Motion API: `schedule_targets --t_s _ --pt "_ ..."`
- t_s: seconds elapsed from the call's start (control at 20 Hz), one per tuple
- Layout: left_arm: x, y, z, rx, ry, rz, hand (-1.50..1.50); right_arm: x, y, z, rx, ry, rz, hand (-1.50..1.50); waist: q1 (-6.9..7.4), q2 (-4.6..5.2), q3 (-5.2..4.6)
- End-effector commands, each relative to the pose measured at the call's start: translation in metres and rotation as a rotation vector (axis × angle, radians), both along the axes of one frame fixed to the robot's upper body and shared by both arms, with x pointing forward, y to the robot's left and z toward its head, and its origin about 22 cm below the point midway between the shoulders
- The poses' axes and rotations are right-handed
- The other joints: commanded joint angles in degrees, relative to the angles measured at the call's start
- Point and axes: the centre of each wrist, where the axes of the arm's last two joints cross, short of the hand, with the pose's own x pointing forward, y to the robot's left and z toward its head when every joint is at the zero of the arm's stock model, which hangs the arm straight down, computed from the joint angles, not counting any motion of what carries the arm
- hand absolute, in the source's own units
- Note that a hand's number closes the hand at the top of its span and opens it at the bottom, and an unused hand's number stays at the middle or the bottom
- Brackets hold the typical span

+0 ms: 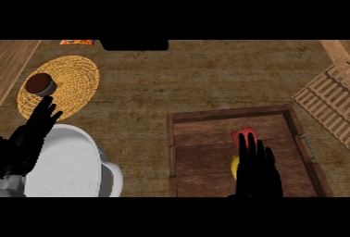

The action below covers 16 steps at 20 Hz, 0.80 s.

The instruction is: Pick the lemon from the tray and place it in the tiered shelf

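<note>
A brown wooden tray (205, 121) lies on the counter at the lower right. In it sits the yellow lemon (234, 166), mostly hidden behind my right hand (258, 172), which hovers over the tray with fingers straight and open. A red item (237, 135) lies in the tray just beyond my fingertips. The slatted wooden tiered shelf (329, 102) stands at the right edge. My left hand (33, 134) rests open at the left edge, fingers up.
A round woven yellow mat (71, 78) at the upper left carries a small dark brown cup (40, 84). A white rounded object (71, 164) sits at the lower left by my left hand. A dark object (134, 44) and an orange item (76, 42) lie at the far edge.
</note>
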Motion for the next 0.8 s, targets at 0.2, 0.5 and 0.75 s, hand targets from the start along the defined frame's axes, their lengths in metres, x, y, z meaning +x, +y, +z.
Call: schedule_targets --t_s 0.2,0.5,0.75 --pt "-0.007 0.009 -0.018 0.003 0.115 0.027 0.00 0.021 0.004 0.024 -0.125 0.145 -0.076 -1.50 0.17 0.39 -0.28" --pt "-0.005 0.008 -0.035 0.004 0.101 0.048 0.00 0.027 -0.001 0.003 -0.140 0.167 -0.107 -1.50 -0.41 0.51 -0.28" --pt "-0.017 0.015 -0.036 -0.001 0.115 0.037 0.00 0.049 -0.017 -0.004 -0.123 0.155 -0.092 -1.50 0.24 0.47 -0.22"
